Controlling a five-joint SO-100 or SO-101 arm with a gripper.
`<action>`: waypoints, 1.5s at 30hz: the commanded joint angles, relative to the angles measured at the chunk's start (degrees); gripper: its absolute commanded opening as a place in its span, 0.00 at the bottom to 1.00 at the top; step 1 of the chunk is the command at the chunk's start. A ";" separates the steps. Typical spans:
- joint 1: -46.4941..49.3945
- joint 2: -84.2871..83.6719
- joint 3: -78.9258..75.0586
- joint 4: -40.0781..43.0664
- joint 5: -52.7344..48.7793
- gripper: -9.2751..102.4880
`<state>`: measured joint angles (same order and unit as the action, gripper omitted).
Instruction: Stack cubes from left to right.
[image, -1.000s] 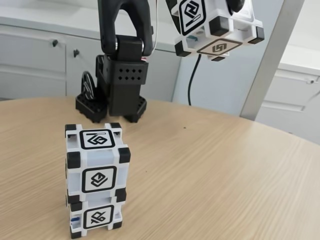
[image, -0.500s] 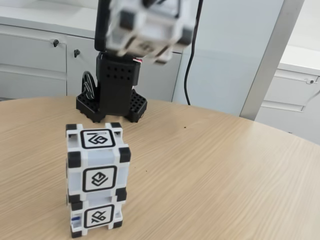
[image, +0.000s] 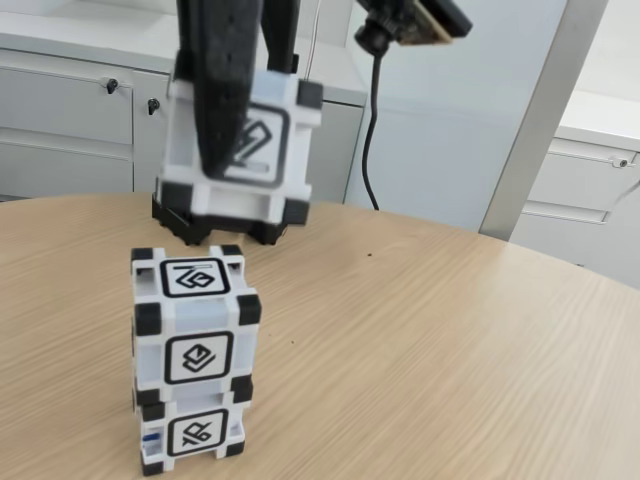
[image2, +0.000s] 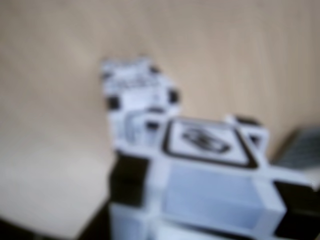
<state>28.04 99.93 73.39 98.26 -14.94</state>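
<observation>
Pincer (image: 228, 150): clamped on 1 cube (image: 262, 150), above the stack
Stack (image: 195, 358): 2 cubes on the desk (image: 430, 340)

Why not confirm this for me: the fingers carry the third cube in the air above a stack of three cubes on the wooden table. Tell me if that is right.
Not quite. The fixed view shows the stack holds two cubes, not three. The rest stands: the fingers carry the third cube in the air above it, over the wooden table.
</observation>
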 joint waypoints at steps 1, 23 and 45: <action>0.62 -0.53 -1.32 0.44 0.35 0.19; 0.79 -0.09 7.82 0.44 1.76 0.19; 7.38 -0.09 7.73 0.44 1.85 0.19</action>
<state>34.80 98.61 81.56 98.26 -12.74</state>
